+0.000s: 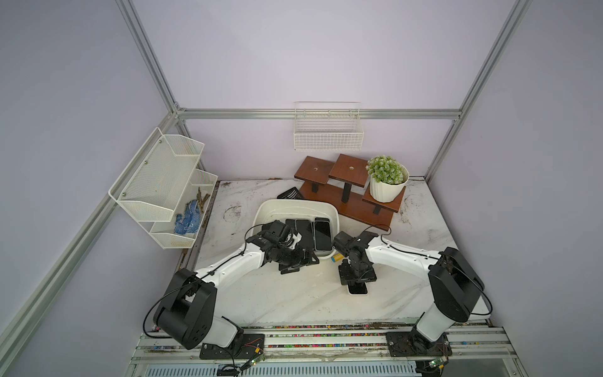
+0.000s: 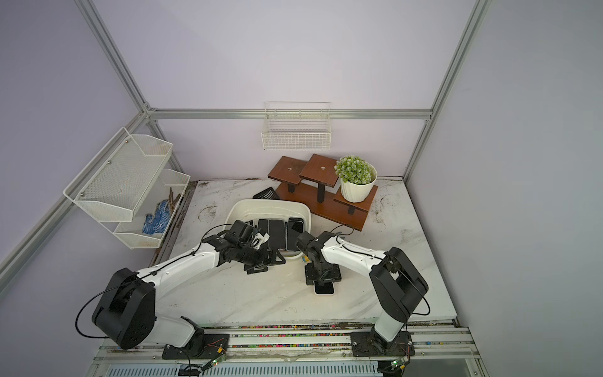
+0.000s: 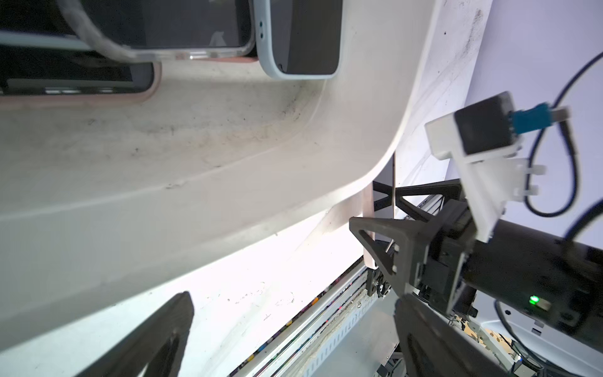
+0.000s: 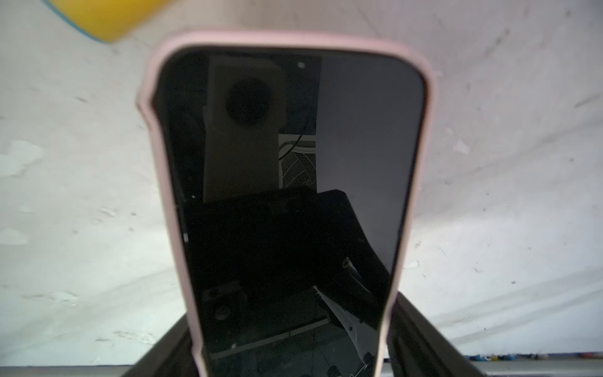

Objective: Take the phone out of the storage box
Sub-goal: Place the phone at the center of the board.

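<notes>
One phone (image 4: 287,196) in right hand (image 1: 357,282); three-plus other phones (image 2: 276,233) in storage box (image 1: 287,207).

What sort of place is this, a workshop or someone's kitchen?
Most likely a robotics test booth, not a home: two robot arms bolted to a rail, plain walls on an aluminium frame, and staged props such as a storage box of phones and a potted plant.

Several dark-screened phones (image 1: 323,235) are laid side by side in the shallow white plastic storage box (image 1: 265,212). Behind it, to the right, the brown wooden tiered stand (image 1: 355,204) is set, with the white plant pot (image 1: 386,192) on its right step. Before the box, the pink-cased phone (image 1: 358,289) is placed on or just above the white marble table (image 1: 293,303); which cannot be told.
</notes>
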Robot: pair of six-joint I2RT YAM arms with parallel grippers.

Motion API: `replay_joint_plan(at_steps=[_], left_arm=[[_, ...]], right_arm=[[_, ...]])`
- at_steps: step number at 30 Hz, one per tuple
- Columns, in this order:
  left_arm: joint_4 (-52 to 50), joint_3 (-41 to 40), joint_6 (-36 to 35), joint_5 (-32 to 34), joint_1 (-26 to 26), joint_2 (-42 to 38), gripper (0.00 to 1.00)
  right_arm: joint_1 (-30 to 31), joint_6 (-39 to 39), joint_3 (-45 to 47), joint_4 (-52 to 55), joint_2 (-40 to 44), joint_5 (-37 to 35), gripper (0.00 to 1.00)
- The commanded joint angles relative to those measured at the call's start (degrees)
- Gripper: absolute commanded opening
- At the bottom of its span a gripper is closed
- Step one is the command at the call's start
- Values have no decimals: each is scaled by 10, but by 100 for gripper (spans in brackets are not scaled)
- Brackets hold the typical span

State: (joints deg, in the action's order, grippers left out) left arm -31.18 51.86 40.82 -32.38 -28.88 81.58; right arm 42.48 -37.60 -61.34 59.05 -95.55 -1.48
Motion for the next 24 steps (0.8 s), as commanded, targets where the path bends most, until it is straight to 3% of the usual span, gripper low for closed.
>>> replay_joint_plan(at_steps=[1,15,22,24], left_arm=[[-18,9,-18,-5,2,-30,100],[-97,40,-51,6,28,-69,100],[-117,47,-60,2,49,-83,100],[-119,50,-61,1,51,-84,100]], right_arm=[[-1,-25,17,-26,11,-39,58],[-14,-12,8,-77,-74,-79,64],[-15,-10,16,-85,-67,-60,100],[-15,-12,19,-80,-47,-60,100]])
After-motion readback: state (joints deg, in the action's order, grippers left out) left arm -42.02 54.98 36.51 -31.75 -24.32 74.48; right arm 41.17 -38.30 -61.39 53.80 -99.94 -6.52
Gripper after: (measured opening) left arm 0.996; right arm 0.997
